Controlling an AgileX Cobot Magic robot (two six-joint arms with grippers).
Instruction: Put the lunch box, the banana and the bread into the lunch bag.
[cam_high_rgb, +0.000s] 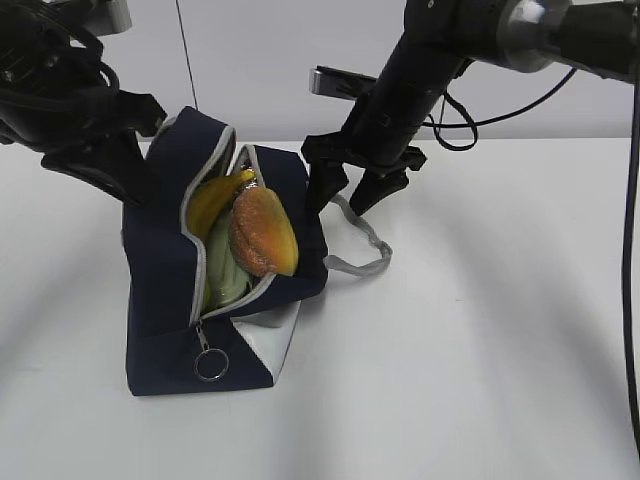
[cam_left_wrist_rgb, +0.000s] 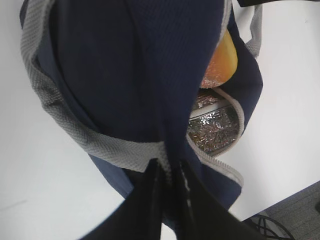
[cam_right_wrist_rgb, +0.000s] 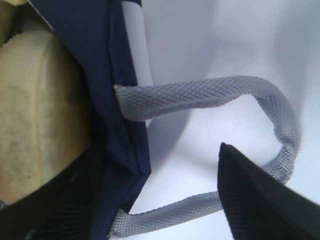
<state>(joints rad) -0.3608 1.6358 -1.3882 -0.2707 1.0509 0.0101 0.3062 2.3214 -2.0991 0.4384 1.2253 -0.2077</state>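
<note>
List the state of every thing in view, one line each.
lunch bag: unzipped, gaping open
banana: inside bag
bread: in bag's mouth, sticking out
lunch box: inside bag, under bread
left gripper: shut on bag fabric
right gripper: open, empty, beside strap

A plain white surface (cam_high_rgb: 480, 330) carries a navy lunch bag (cam_high_rgb: 160, 310), standing left of centre. The bag's grey strap (cam_high_rgb: 365, 250) lies looped on it beside the bag.
</note>
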